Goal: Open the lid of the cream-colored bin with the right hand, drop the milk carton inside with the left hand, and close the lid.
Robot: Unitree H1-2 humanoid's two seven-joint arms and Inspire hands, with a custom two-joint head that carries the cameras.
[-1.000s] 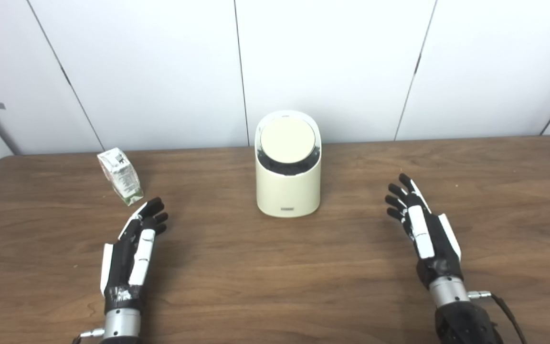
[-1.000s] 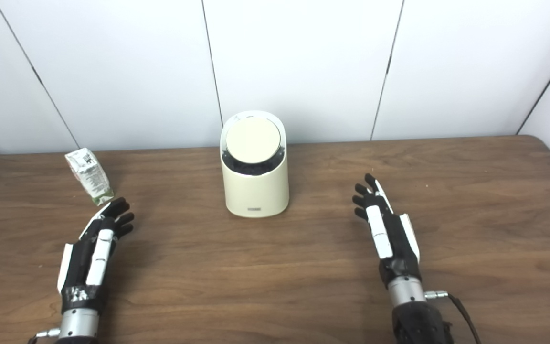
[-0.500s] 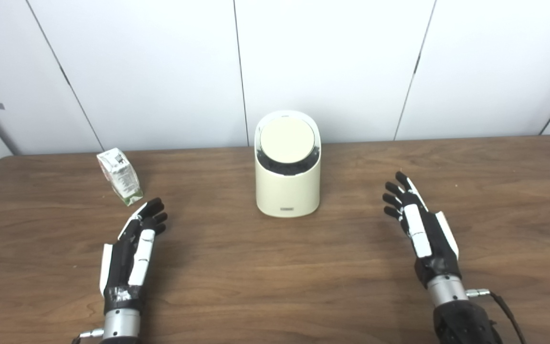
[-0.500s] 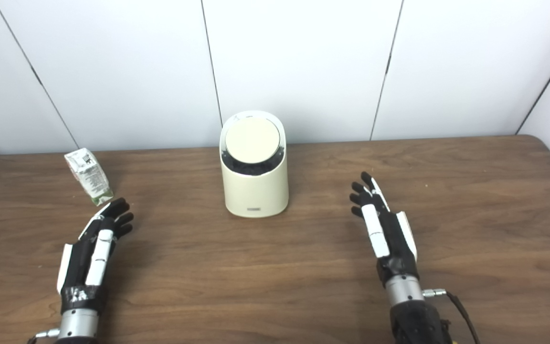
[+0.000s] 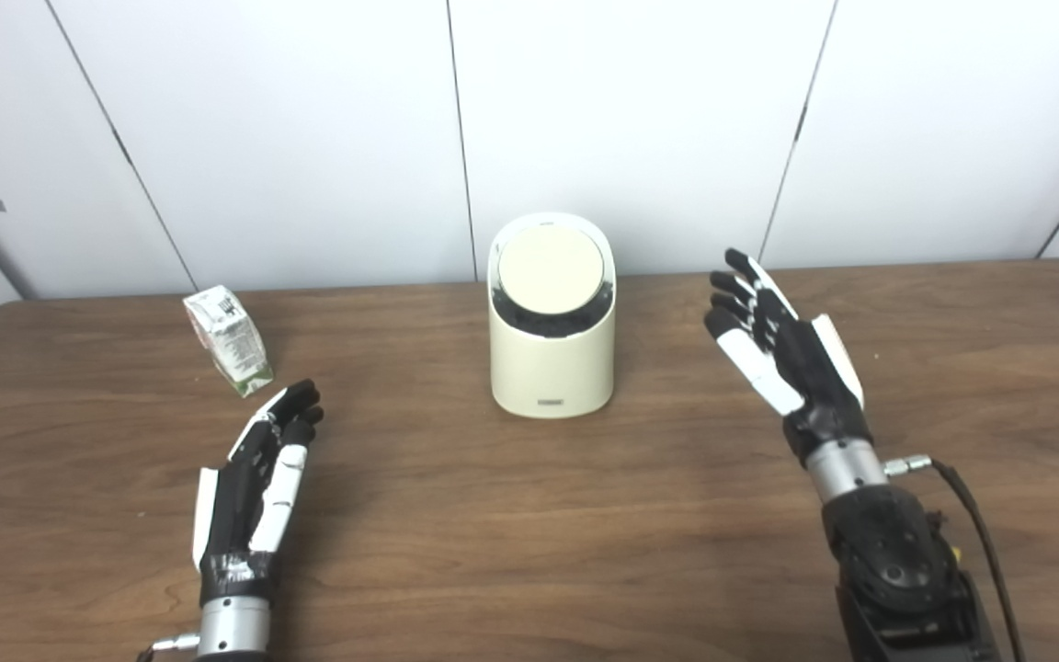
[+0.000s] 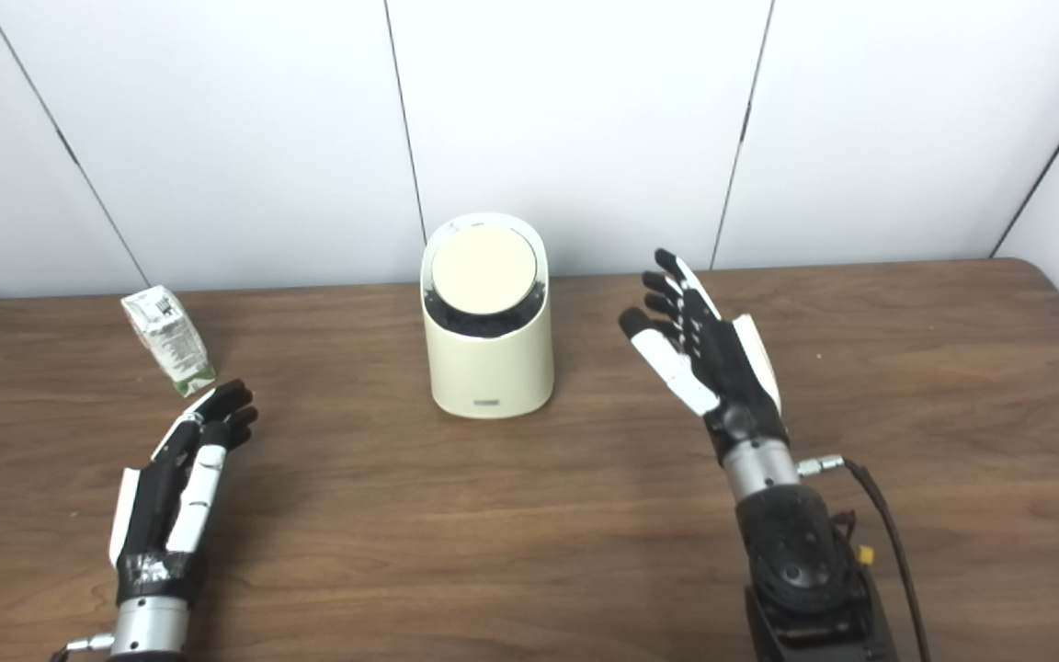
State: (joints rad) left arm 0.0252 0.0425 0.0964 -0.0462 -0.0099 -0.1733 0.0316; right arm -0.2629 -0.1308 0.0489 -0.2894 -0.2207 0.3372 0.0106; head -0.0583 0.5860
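Note:
The cream-colored bin stands mid-table near the wall, its round lid shut and tilted toward me. A small milk carton with green print sits on the table at the far left. My left hand rests open just in front of the carton, its fingertips a short way from it. My right hand is raised above the table to the right of the bin, open with fingers spread, holding nothing and apart from the bin.
The brown wooden table reaches back to white wall panels. A black cable runs along my right forearm. Bare tabletop lies between the two hands and in front of the bin.
My right hand has risen from the table and moved forward and left toward the bin. The left hand, carton and bin stay where they were.

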